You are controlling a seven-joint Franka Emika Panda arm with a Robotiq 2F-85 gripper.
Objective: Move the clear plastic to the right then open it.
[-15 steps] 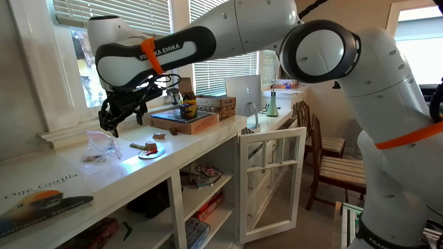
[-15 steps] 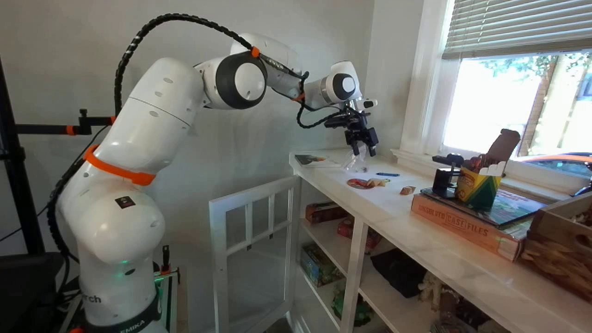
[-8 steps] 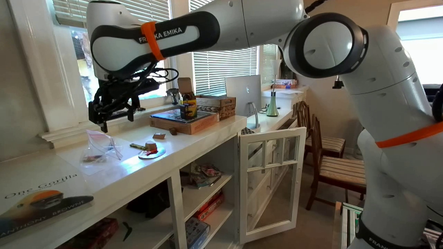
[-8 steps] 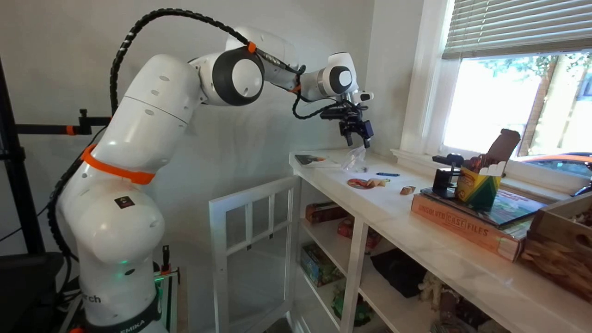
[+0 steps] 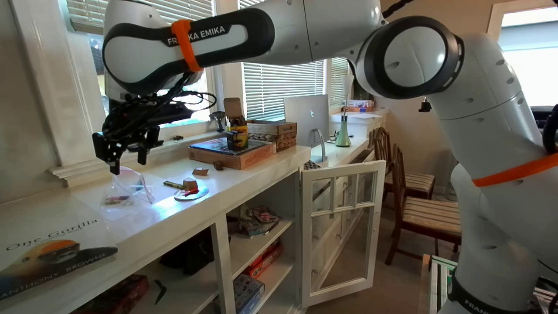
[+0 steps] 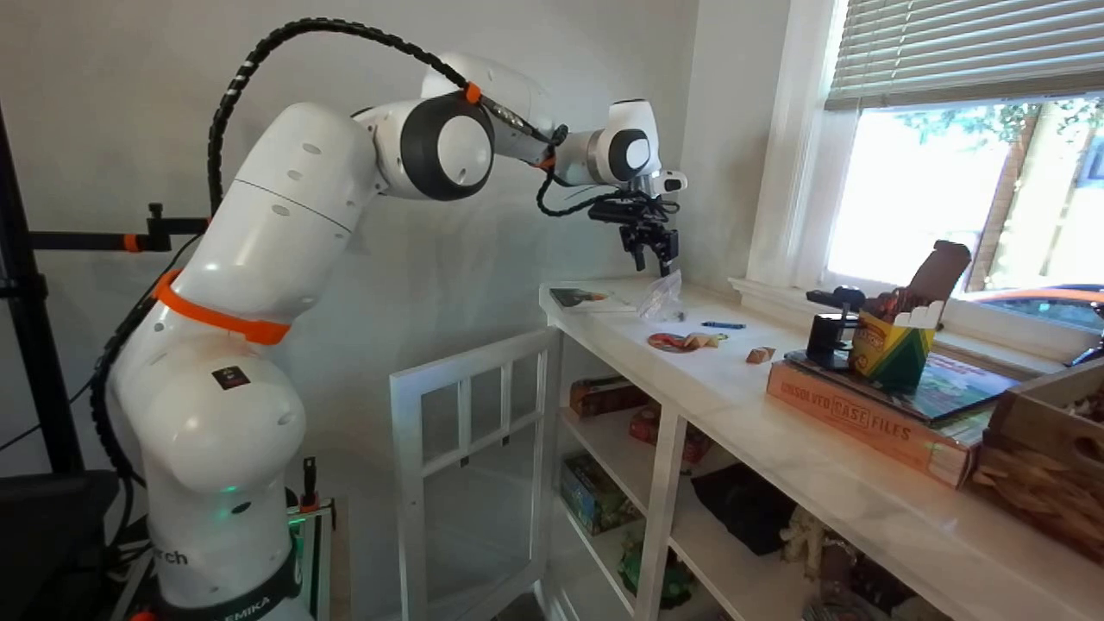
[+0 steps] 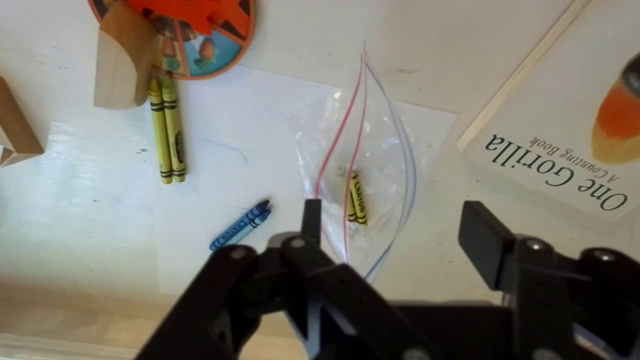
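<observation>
- Clearly, only the wrist view looks down into the bag: its pink and blue seams bow apart, with at least two yellow crayons inside.
- Both exterior views show instead how its top stands up from the desk.
- The bag rests partly over a sheet of paper, between the blue crayons and the book.
- An exterior view takes in two chairs and a monitor; "Unsolved Case Files" reads legibly on a box in an exterior view.
- Counted in the wrist view, four crayons lie outside the bag: the two blue ones, side by side, and two yellow-green ones, also paired.
- Two blocks show there: one at the edge of the single disc, the other cut off at the left border.
- The arm bends at the elbow and reaches out over the desk, the wrist turned down.
- The end effector points downward above the bag, released, its fingers well apart; one crosses in front of the bag's edge in the wrist view, but whether it touches I cannot tell.
</observation>
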